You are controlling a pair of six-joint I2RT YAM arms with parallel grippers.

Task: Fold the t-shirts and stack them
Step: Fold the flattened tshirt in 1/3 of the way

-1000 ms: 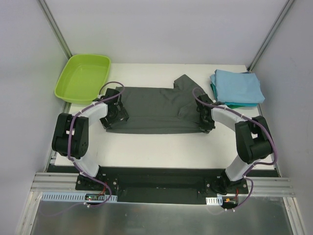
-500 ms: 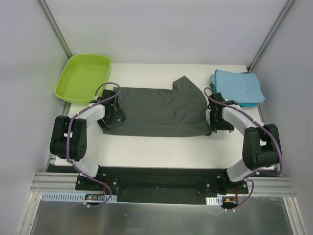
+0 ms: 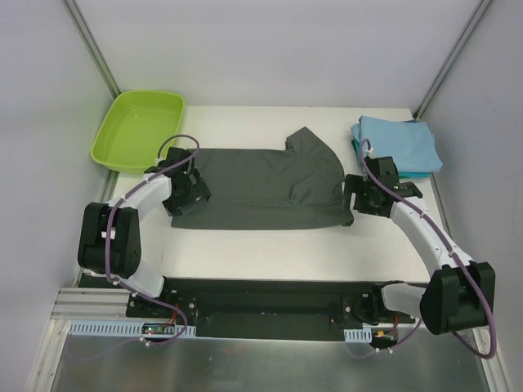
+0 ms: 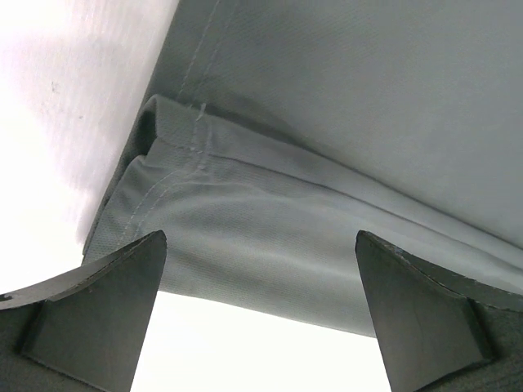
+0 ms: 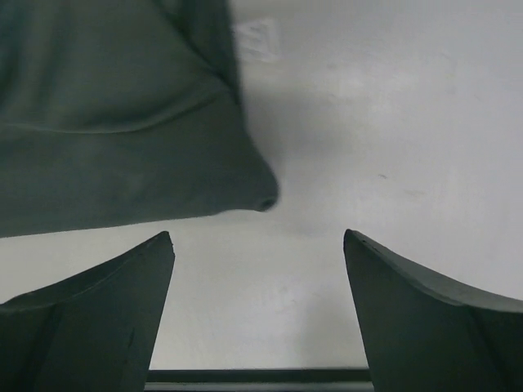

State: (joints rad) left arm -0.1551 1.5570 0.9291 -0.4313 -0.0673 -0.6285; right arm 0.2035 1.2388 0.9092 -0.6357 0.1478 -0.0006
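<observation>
Two items are only partly visible, correct? (Inspector)

Correct. The teal folded cloth t-shirt (image 3: 417, 174) shows only as a thin edge under the light blue folded cloth t-shirt (image 3: 398, 144), so its fold cannot be judged. The plain dark charcoal-grey short-sleeved t-shirt (image 3: 261, 184) has its left end partly covered from above by the head of the left arm (image 3: 135, 196). Both wrist views cut it off: the left shows only a doubled, stitched hem, the right only one rounded corner.

Containers? (Inspector)

One. A lime-green plastic tub (image 3: 139, 126) sits at the far left corner of the white bench (image 3: 261, 245). Only its own green floor shows inside.

Counts? (Inspector)

Three t-shirts. Two are stacked at the far right of the bench, blue on teal. The grey one lies flat across the middle, with one sleeve pointing to the far side. One tub. Two arms.

State of the jaws? (Inspector)

The left jaws are apart at the grey shirt's left end, with the hem lying just beyond the tips. I cannot tell whether they touch the cloth. The right jaws, on the right arm (image 3: 421, 229), are also apart. They sit over bare bench just beside the shirt's near right corner and grip nothing.
</observation>
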